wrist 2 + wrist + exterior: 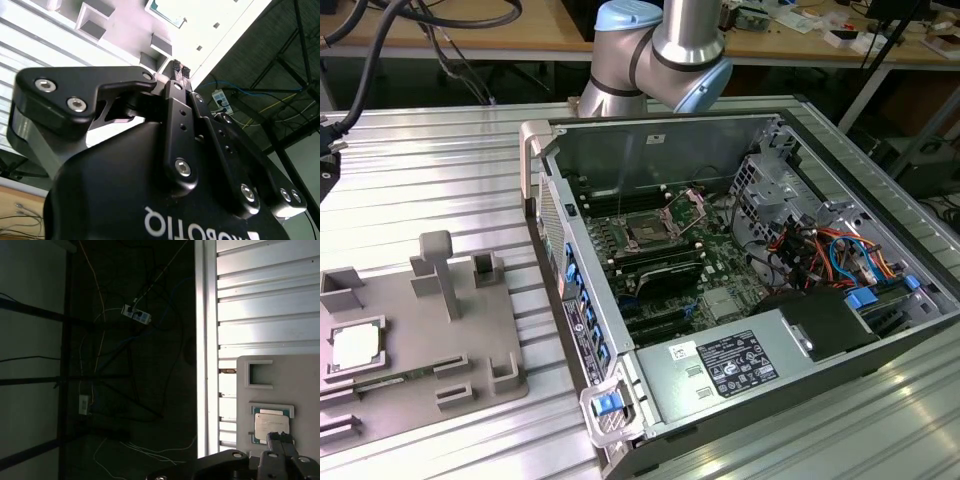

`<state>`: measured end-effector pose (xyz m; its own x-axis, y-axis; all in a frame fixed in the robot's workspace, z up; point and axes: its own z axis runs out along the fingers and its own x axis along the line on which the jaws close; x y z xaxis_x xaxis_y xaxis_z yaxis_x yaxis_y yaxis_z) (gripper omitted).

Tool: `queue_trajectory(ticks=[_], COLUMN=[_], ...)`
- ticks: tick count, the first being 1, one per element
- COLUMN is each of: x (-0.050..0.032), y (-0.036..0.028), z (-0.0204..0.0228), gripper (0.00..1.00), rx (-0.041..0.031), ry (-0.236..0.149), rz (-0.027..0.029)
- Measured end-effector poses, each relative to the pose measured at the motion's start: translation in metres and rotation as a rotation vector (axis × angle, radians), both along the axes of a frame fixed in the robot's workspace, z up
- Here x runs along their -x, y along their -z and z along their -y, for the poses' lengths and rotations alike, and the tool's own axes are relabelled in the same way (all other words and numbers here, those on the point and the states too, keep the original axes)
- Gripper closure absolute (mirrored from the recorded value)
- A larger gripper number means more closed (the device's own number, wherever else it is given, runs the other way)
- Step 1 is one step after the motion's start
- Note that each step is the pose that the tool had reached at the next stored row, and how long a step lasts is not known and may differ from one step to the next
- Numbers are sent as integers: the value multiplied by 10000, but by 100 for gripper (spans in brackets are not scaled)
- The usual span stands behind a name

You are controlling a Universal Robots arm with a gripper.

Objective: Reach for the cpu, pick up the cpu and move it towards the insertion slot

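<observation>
The cpu [355, 345], a pale square chip, lies flat in a framed pocket of the grey fixture plate [410, 330] at the exterior view's left. In the first wrist view the cpu [270, 424] lies in the same pocket, and my gripper [281, 438] reaches over its edge with both fingers pressed together and nothing between them. In the second wrist view the black fingertips [176, 67] meet and point toward the plate. The insertion slot [648, 232], with its silver frame hinged up, sits on the motherboard inside the open computer case.
The open computer case [535, 160] stands at the exterior view's right of the fixture plate, with a grey power-supply box [730, 365] at its near end. Upright grey posts [435, 270] rise from the plate. The ribbed metal table [420, 170] ends at an edge [200, 340] beside the plate.
</observation>
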<state>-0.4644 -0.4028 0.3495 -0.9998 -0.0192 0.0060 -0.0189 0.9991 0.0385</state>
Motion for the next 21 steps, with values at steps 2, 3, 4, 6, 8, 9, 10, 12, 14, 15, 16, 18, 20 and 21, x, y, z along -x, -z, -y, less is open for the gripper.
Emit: queue_trajectory(ticks=[2, 3, 4, 6, 8, 9, 10, 12, 14, 15, 16, 18, 20, 21], x=[1, 1, 1, 2, 2, 3, 3, 3, 4, 4, 4, 5, 6, 5], y=[0, 0, 0, 0, 0, 0, 0, 1, 54, 82, 99, 145, 198, 217], z=[0, 0, 0, 0, 0, 0, 0, 0, -1, -2, -2, -1, 29, 41], gripper=[89, 89, 88, 76, 70, 64, 58, 46, 34, 34, 34, 34, 34, 34], rx=[0, 0, -1, 0, 0, -1, 0, -1, 0, 0, 0, 0, 0, 0], ry=[0, 0, 1, 0, 0, 0, 0, -1, -51, -70, -77, -80, -84, -86], rz=[0, 0, 0, 0, 0, 0, 0, 1, -6, -5, -4, -5, -14, -14])
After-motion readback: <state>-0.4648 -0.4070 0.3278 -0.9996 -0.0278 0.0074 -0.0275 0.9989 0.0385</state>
